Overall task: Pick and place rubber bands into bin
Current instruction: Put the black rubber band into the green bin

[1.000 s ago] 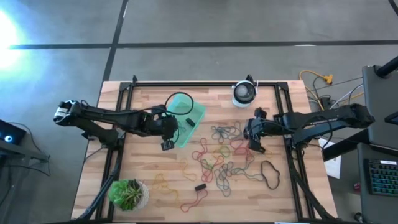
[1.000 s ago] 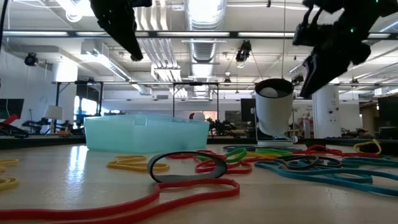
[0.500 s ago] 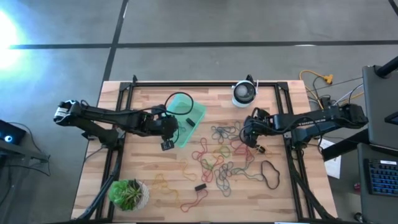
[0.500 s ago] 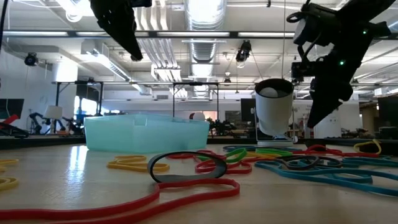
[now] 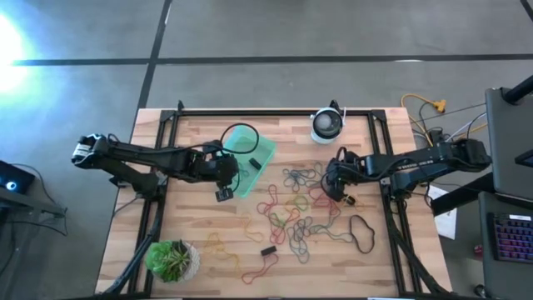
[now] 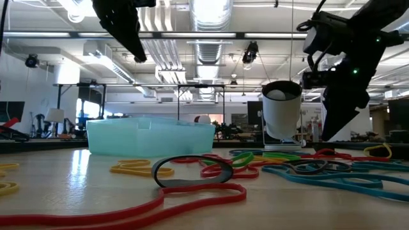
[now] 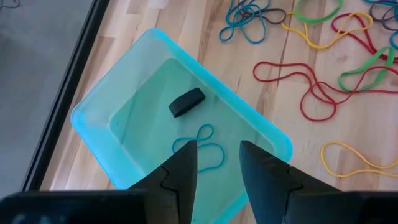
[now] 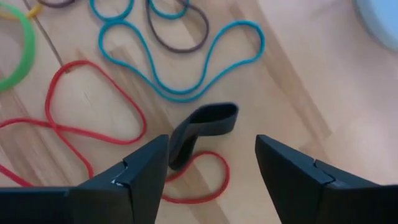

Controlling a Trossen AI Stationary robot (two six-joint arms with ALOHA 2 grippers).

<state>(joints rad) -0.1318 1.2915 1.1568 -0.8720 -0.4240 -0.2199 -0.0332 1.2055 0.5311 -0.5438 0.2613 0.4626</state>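
Right gripper (image 8: pixel 211 165): jaws spread wide, low over a folded black band (image 8: pixel 202 127) at the right of the band heap (image 5: pixel 304 204). Risk, we judge: the flat band slips the fingertips, or the red loop (image 8: pixel 81 112) beside it comes up too.

Left gripper (image 7: pixel 217 165): part-spread, empty, above the bin (image 7: pixel 99 99), far left of the heap; a black band (image 7: pixel 186 102) and a blue one (image 7: pixel 202 146) lie inside.

Against a second ago: we see the right arm dropped nearer the table and its jaws widened; left arm unchanged.
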